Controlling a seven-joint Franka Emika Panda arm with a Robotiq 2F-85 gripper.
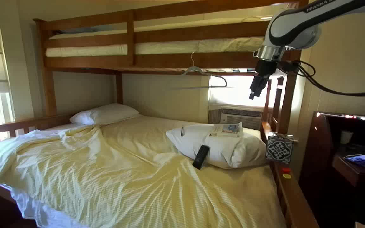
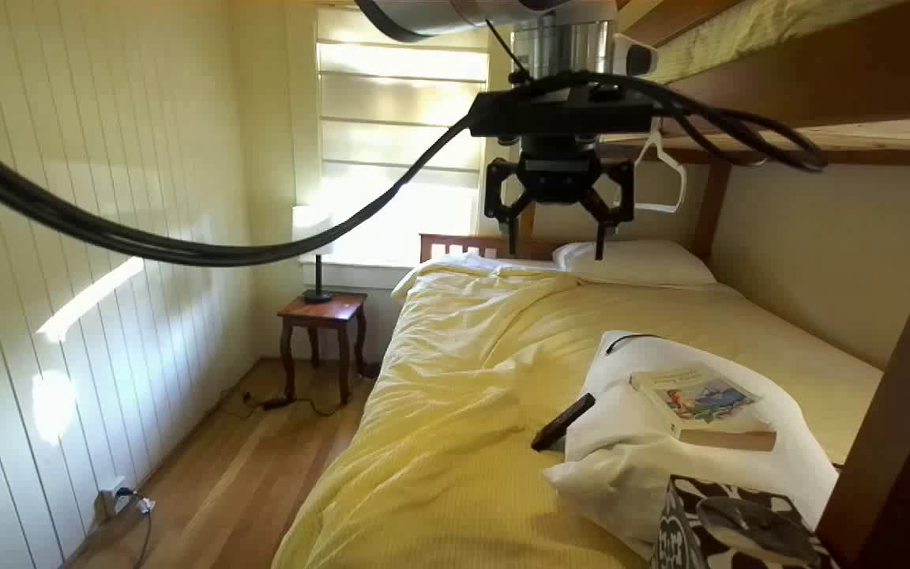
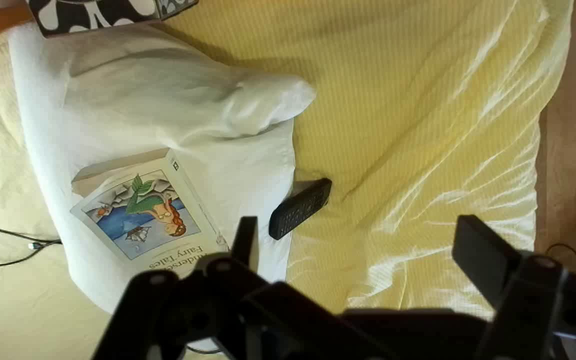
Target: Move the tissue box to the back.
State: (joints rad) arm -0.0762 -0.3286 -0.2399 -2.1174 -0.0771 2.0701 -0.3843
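The tissue box [image 1: 279, 149], a small cube with a black-and-white pattern, appears to sit on the wooden bed rail beside the white pillow. It also shows at the lower right of an exterior view [image 2: 688, 525], cut by the frame edge. In the wrist view only part of the tissue box [image 3: 103, 14] shows at the top left. My gripper [image 2: 556, 246] is open and empty, pointing down high above the bed. It is apart from the box and higher than it. In the wrist view, the fingers [image 3: 353, 242] are wide apart above the yellow blanket.
A white pillow [image 1: 188, 144] bears a book [image 1: 228, 129], and a black remote [image 1: 201, 156] leans on its edge. The upper bunk rail [image 1: 169, 61], a hanger [image 1: 195, 68] and a bed post [image 2: 897, 411] stand near the arm. Another pillow [image 1: 105, 114] lies at the far end.
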